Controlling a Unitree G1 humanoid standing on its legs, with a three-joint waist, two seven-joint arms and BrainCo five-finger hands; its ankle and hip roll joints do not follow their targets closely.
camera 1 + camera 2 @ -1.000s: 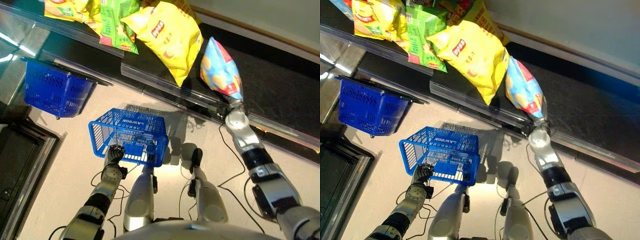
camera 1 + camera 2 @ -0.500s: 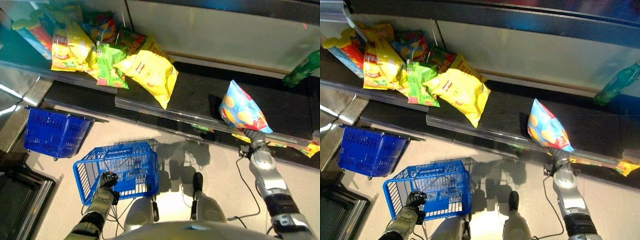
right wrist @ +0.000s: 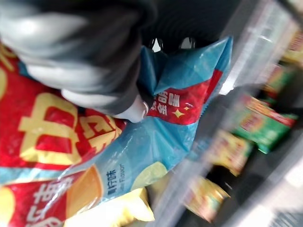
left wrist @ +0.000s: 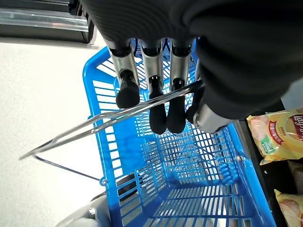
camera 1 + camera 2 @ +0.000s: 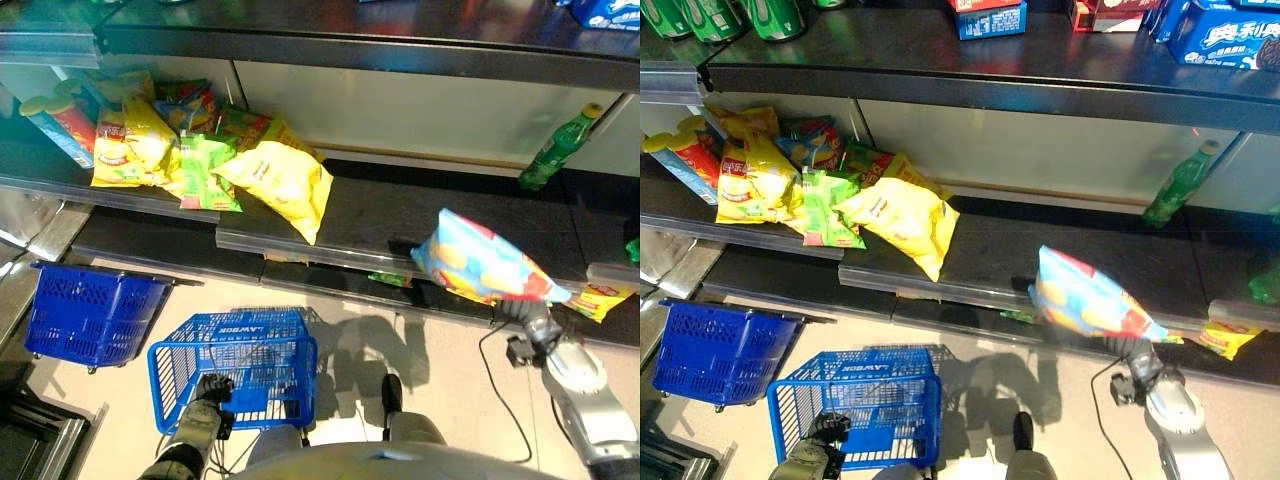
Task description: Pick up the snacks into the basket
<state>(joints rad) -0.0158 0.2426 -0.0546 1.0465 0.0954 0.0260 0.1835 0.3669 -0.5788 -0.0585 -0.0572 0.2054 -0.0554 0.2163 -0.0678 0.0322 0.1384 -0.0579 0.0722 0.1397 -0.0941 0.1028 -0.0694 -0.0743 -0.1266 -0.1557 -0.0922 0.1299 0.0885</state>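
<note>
Lifted clear of the shelf (image 5: 380, 215), our blue, red and yellow snack bag (image 5: 482, 265) hung pinched in our right hand (image 3: 94, 66), while our left hand (image 4: 156, 101) fingers clenched the basket handle (image 4: 113, 118).

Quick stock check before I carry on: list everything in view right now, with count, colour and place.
Snack bag: one, blue with red and yellow, held up in front of the lower shelf edge.
Basket: one, bright blue, on its wire handle above the floor.
Second basket: one, darker blue, under the shelf end at the robot's left.
Snack bags: a pile, yellow and green, on the lower shelf at the robot's left.
Bottle: one, green, standing on the lower shelf.
Boxes: several, blue and red, on the upper shelf.
Cans: a few, green, upper shelf.
Left hand: curled round the basket handle.
Right hand: gripping the snack bag.
</note>
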